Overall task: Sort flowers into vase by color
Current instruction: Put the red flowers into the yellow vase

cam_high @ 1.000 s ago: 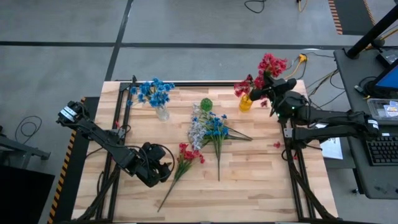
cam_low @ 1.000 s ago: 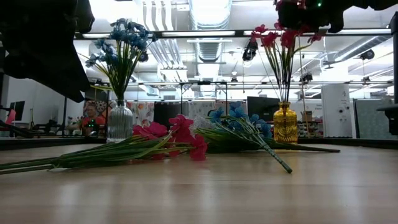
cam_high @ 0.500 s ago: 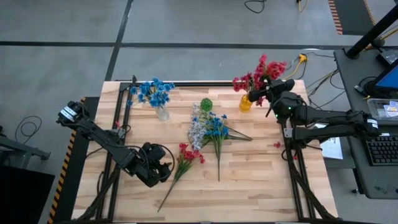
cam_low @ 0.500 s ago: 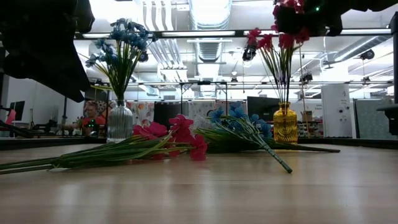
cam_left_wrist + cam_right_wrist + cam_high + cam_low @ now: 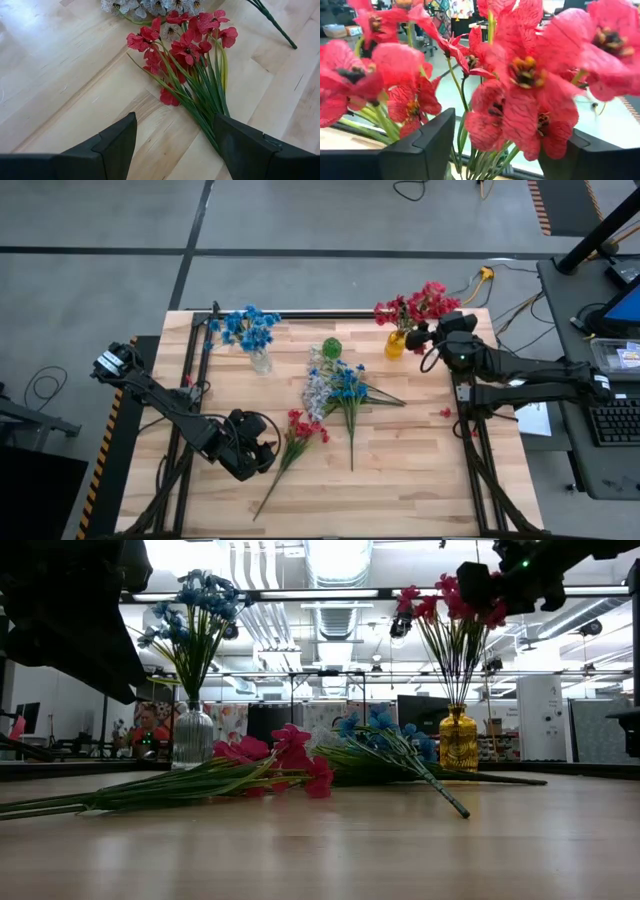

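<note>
Your right tool [image 5: 432,338], open, sits beside the red flowers [image 5: 412,307] in the yellow vase [image 5: 395,346]; your left tool [image 5: 262,456], open, rests at the red spray [image 5: 303,430] on the table [image 5: 400,470].

The table [image 5: 400,470] is pale wood in jointed strips with a smooth, faintly glossy finish. The yellow vase [image 5: 459,741] looks like ribbed glossy glass, as does the clear vase [image 5: 193,736]. Red flower petals [image 5: 520,75] look like matt, veined fabric, and the right gripper's fingers [image 5: 420,150] like matt dark plastic.

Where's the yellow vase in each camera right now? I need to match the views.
High view: yellow vase at the table's far right, beside the right gripper.
Low view: right of centre, at the table's far edge.
Left wrist view: not in it.
Right wrist view: not visible.
Shared landmark: its red flowers.
</note>
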